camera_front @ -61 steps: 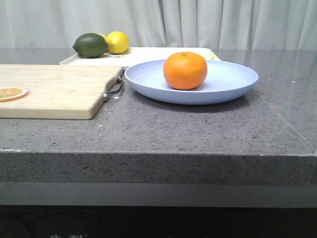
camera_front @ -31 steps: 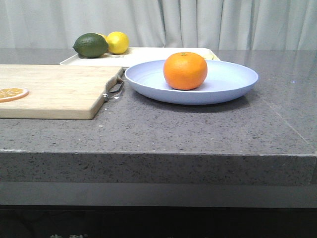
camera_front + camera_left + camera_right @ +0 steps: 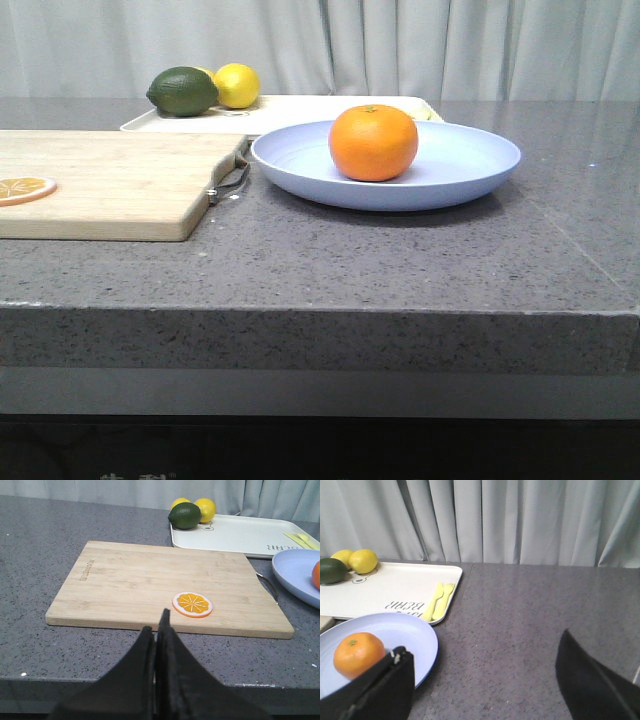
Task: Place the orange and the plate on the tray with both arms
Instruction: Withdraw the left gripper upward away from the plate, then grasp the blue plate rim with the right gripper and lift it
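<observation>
The orange (image 3: 374, 142) sits in the middle of the lavender-blue plate (image 3: 470, 160) on the grey counter. The cream-white tray (image 3: 310, 108) lies just behind the plate. In the right wrist view the orange (image 3: 359, 654) and plate (image 3: 415, 635) are at one side, the tray (image 3: 395, 592) beyond. My right gripper (image 3: 482, 652) is open and empty, above bare counter beside the plate. My left gripper (image 3: 156, 622) is shut and empty, near the front edge of the wooden board (image 3: 150, 580). Neither gripper shows in the front view.
A wooden cutting board (image 3: 110, 180) with a metal handle and an orange slice (image 3: 24, 188) lies left of the plate. A green lime (image 3: 182, 91) and a lemon (image 3: 237, 85) rest at the tray's left end. Yellow cutlery (image 3: 439, 601) lies on the tray. Curtains hang behind.
</observation>
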